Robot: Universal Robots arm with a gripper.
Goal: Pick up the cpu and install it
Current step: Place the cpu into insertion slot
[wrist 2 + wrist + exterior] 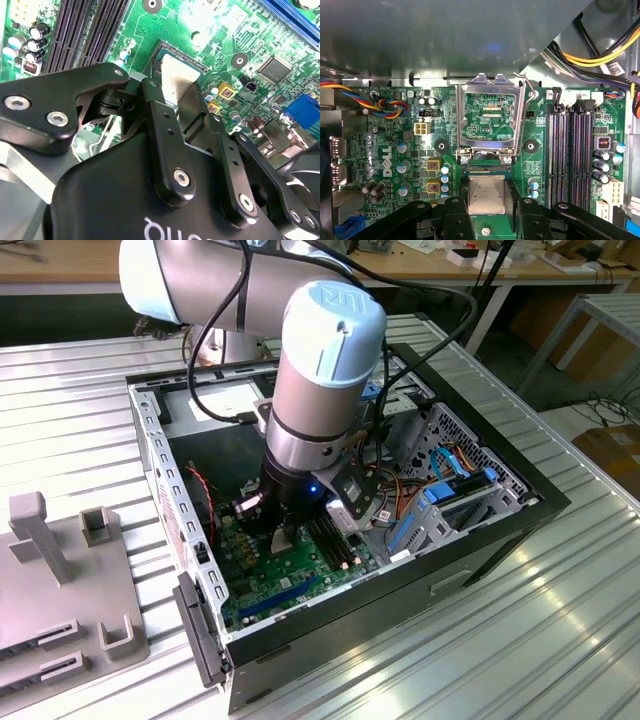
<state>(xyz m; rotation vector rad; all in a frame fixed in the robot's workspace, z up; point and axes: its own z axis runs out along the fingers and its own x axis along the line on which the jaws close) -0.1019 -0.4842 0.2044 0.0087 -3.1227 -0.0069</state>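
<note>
- Black two-fingered gripper [488,201] low inside the open black metal computer case [330,662], over the green circuit board [385,150].
- Fingers [454,215] closed against two opposite edges of the small flat square cpu with a silver-grey metal face [486,192], pinching it.
- In both wrist views, cpu at the dark-framed square socket [486,171], just beside the flipped-open silver metal retention frame [460,120].
- Seated or just above the socket: impossible to tell.
- Long black memory slots [570,145] near the socket.
</note>
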